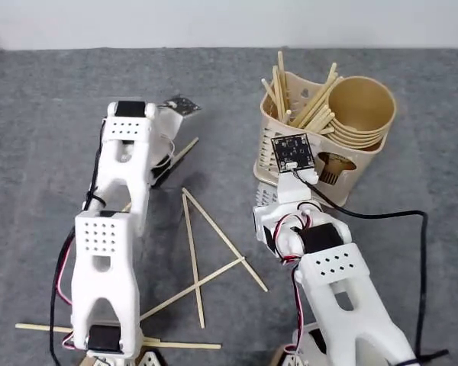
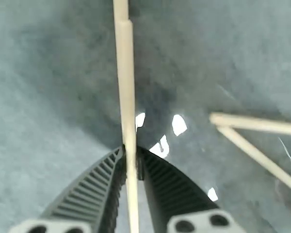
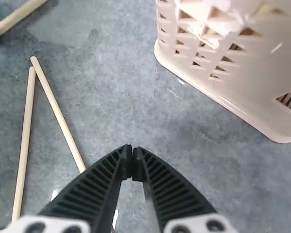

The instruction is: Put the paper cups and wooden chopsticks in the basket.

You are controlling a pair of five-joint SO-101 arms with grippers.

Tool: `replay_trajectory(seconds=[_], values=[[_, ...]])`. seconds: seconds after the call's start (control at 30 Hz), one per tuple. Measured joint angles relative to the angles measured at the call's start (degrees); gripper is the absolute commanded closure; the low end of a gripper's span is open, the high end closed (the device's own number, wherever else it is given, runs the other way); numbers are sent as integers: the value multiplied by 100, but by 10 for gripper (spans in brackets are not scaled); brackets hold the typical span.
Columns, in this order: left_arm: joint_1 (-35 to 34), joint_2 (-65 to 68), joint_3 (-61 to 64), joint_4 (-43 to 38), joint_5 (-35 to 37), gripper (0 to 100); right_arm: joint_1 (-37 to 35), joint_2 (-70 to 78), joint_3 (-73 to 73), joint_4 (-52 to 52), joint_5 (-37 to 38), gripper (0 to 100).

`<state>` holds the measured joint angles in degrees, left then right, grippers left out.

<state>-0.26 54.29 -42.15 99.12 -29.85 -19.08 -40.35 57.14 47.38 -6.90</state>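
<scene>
Grey cloth [image 1: 46, 114] under chopsticks [image 1: 192, 252], white wall [image 1: 137, 23]

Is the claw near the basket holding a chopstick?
No, the right claw is closed on nothing; chopsticks lie loose beside it.

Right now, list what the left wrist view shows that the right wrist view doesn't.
Left wrist view, not the right: a close look at the left claw shut on a chopstick that runs straight out from between its jaws. Right wrist view, not the left: the right claw shut on nothing, and the basket with its slotted wall close by. Both: the grey mat, with two loose chopsticks lying on it and meeting at their tips.
</scene>
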Motion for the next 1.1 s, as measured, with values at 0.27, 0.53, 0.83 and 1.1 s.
replay_trajectory(seconds=[0.27, 0.53, 0.83, 1.1], values=[[-9, -484, 1020, 9, 26, 829, 0, 0, 0, 0, 0, 990], [-18, -343, 932, 26, 123, 927, 0, 0, 0, 0, 0, 990], [79, -308, 967, 70, 70, 987, 0, 0, 0, 0, 0, 990], [70, -501, 1073, 70, 62, 988, 141, 0, 0, 0, 0, 990]])
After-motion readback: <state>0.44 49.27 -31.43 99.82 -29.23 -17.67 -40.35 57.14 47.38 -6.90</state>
